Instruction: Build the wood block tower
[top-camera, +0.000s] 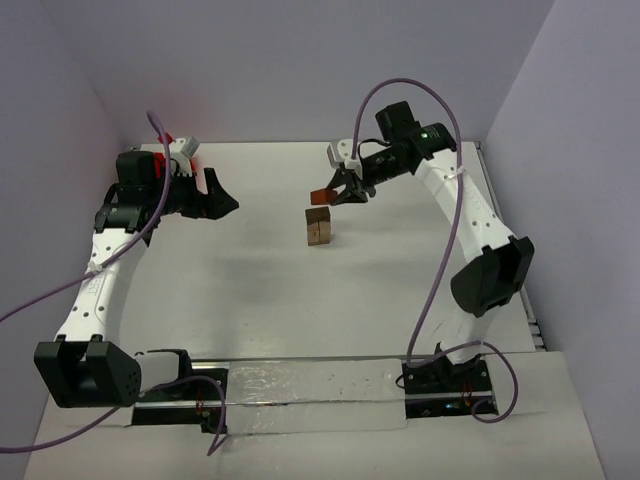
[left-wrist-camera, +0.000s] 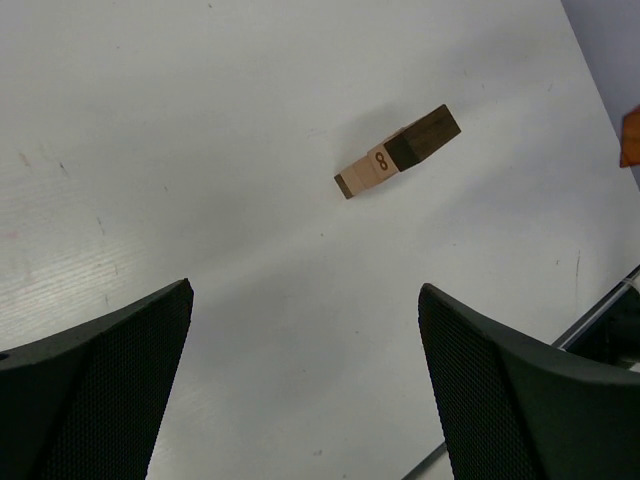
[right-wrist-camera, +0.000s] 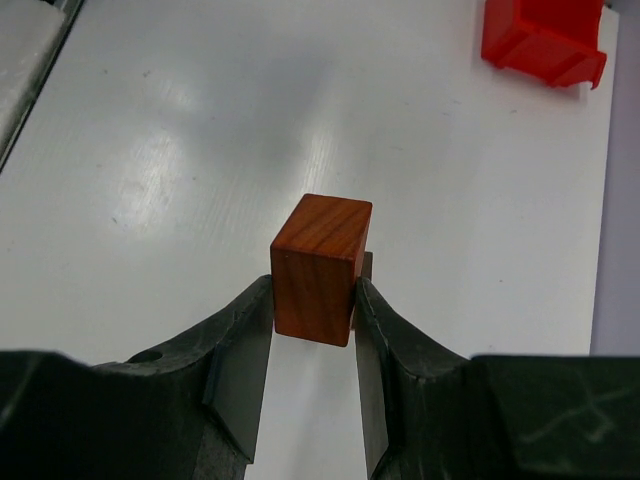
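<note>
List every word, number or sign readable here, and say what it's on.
"8", or a sideways infinity sign: on the light tan wooden cube.
Nothing readable on the reddish-brown wooden block or the red plastic bin.

Open table (top-camera: 230, 290) around tower (top-camera: 319, 227); right claw (top-camera: 328, 194) near

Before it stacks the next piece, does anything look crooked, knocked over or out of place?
Nothing stands out. The wood block tower stands as one straight column with no blocks fallen beside it. The right gripper is shut squarely on a reddish-brown block, and the left gripper is open and empty.
</note>
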